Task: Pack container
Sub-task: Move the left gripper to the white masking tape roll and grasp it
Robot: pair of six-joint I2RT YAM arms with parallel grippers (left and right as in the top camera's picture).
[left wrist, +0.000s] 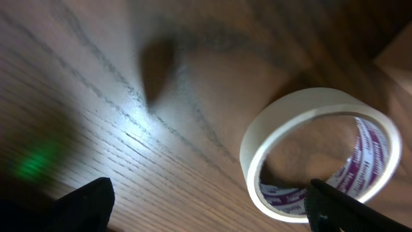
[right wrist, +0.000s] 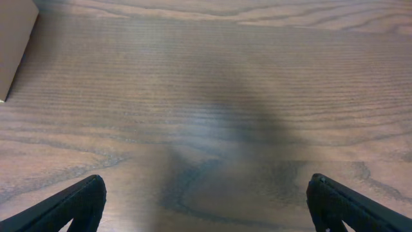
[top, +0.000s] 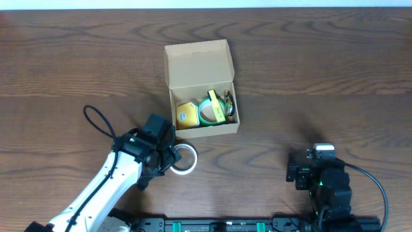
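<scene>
Left jaws apart at tape roll [top: 185,159], tan cardboard container [top: 196,64], lid raised

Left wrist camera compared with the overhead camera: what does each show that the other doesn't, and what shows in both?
Only the left wrist view: purple printing on the inner face of the white tape roll, seen close up.
Only the overhead view: a yellow item and a green tape roll inside the open cardboard box, plus the right arm.
Both: the white tape roll lying on the wooden table, with the left gripper open at it, and the cardboard box, just a corner of it in the left wrist view.
</scene>
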